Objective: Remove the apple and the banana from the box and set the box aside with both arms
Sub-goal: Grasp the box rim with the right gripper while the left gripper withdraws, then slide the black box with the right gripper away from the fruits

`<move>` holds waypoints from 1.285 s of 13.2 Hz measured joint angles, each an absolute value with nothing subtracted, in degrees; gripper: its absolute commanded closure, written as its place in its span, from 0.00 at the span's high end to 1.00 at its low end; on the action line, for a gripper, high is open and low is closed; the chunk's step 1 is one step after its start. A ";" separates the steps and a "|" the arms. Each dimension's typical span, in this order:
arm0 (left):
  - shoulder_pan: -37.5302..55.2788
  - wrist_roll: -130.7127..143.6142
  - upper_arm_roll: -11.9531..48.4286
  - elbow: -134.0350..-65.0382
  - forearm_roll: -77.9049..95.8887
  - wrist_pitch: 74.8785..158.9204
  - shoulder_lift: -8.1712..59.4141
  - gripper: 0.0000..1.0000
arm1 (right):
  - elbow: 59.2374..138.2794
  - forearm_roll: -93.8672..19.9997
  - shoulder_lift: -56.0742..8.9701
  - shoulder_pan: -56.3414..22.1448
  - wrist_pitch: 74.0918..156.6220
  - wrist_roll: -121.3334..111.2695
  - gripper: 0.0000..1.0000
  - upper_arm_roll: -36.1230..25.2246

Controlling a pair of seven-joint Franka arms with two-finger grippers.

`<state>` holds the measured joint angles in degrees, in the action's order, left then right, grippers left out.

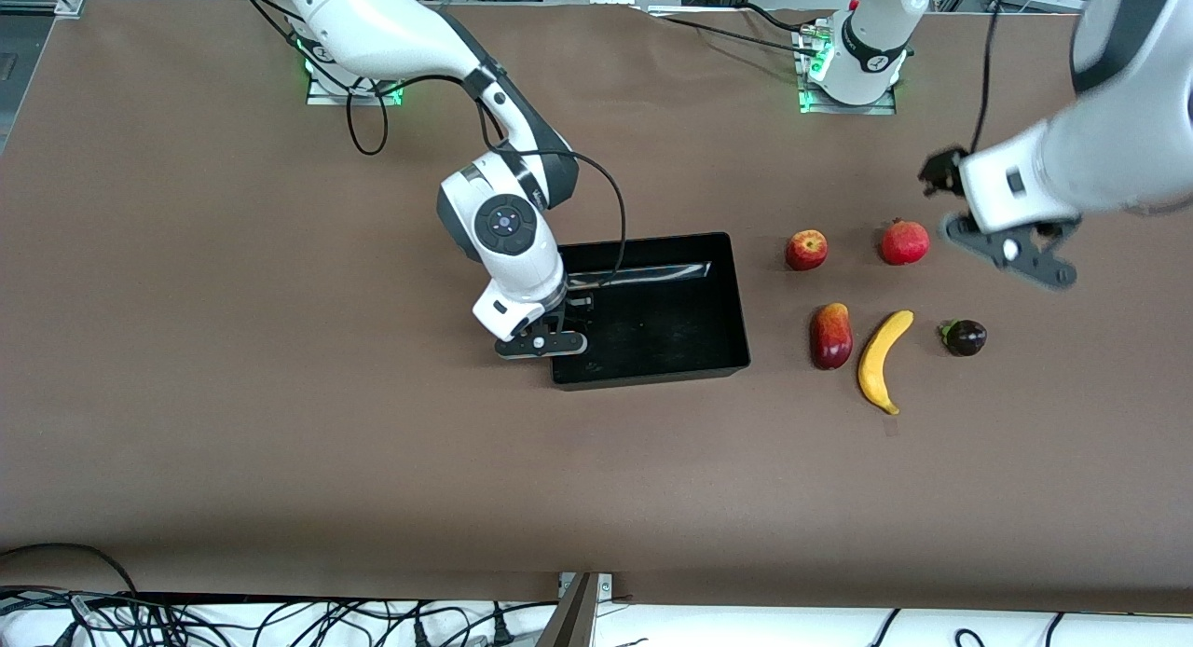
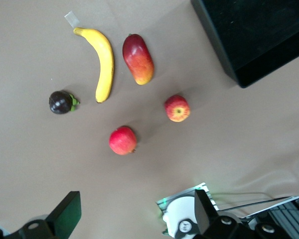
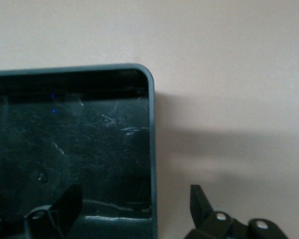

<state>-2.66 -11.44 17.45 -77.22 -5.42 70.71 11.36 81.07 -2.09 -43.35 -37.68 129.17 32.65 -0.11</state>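
The black box [image 1: 671, 335] lies mid-table, empty. My right gripper [image 1: 541, 345] is low at the box's wall toward the right arm's end. It is open and straddles that wall [image 3: 151, 129], one finger [image 3: 65, 205] inside the box and the other outside. The yellow banana [image 1: 884, 360] and the small red-yellow apple [image 1: 806, 250] lie toward the left arm's end. My left gripper [image 1: 1012, 253] is open and empty, up in the air over the table beside the fruits. Its wrist view shows the banana [image 2: 103, 62], the apple [image 2: 177, 108] and a corner of the box [image 2: 259, 35].
A round red fruit [image 1: 904, 242] lies beside the apple. A red mango-like fruit [image 1: 831, 336] lies next to the banana. A dark purple fruit [image 1: 964, 337] lies toward the left arm's end. Cables run along the table edge nearest the front camera.
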 measured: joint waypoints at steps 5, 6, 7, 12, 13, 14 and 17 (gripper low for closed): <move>2.99 0.60 4.44 -90.99 -4.40 87.77 2.20 1.00 | 81.24 -2.08 -43.88 -37.25 128.96 32.62 0.00 -1.08; 2.90 5.26 2.82 -93.18 -4.30 89.63 1.89 1.00 | 81.37 -2.12 -43.88 -37.07 128.89 32.62 0.00 -1.07; 2.75 7.05 1.98 -94.61 -4.22 90.49 1.86 1.00 | 81.47 -2.12 -43.88 -36.93 128.68 32.63 0.00 -1.07; 1.45 5.93 1.60 -94.88 -3.60 91.18 0.89 1.00 | 81.22 -2.10 -42.12 -34.65 124.27 32.46 0.00 -1.41; 0.93 5.62 1.50 -94.78 -3.22 91.18 0.79 1.00 | 81.13 -2.11 -40.79 -32.91 122.14 30.96 0.00 -1.58; 0.62 5.40 1.49 -94.65 -3.13 91.05 0.76 1.00 | 81.09 -2.39 -39.24 -30.67 119.55 28.73 0.00 -1.73; 0.20 5.26 1.50 -94.55 -3.05 89.84 0.70 1.00 | 81.09 -4.09 -34.99 -22.43 112.01 18.01 0.00 -2.03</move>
<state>0.20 5.26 1.50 -94.55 -3.05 89.84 0.70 81.09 -4.09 -34.99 -22.43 112.01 18.01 -2.03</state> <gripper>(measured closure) 0.000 0.952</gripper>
